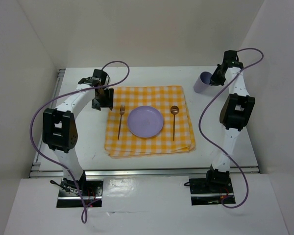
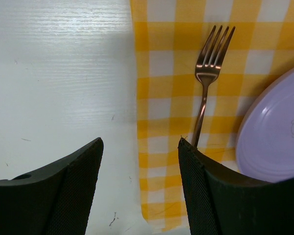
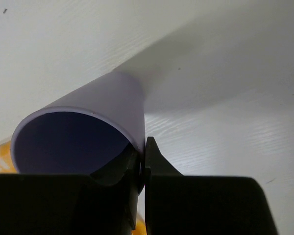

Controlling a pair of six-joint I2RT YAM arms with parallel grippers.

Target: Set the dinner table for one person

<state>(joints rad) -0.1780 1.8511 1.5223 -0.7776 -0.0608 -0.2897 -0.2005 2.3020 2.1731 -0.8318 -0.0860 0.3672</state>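
The table [image 1: 95,147] is a flat white rectangle that fills the floor of a plain white box. Walls [image 1: 152,29] rise on the left, right and far sides. Thin metal rails [image 1: 171,171] run along its edges, and the two arm bases sit just beyond the near rail.

A yellow-and-white checked cloth [image 1: 149,144] lies flat near the middle of the table, with bare white on every side. A round purple plate [image 1: 145,122] sits at the centre of the cloth, with a faint line drawing near its centre in the left wrist view. A copper-toned fork [image 1: 120,122] lies left of the plate with its tines pointing away. A spoon [image 1: 174,122] of the same colour lies to the right, bowl at the far end. Both are on the cloth, beside the plate and not touching it.

A purple cup [image 1: 203,83] is off the cloth, on bare table just past its far right corner. The right gripper [image 1: 216,77] is closed on the cup's rim, with one finger inside and one outside pinching the wall. What shows of the inside is plain purple.

The left gripper [image 1: 102,100] hangs over the cloth's left edge near the far corner. Its jaws are wide apart and hold nothing.
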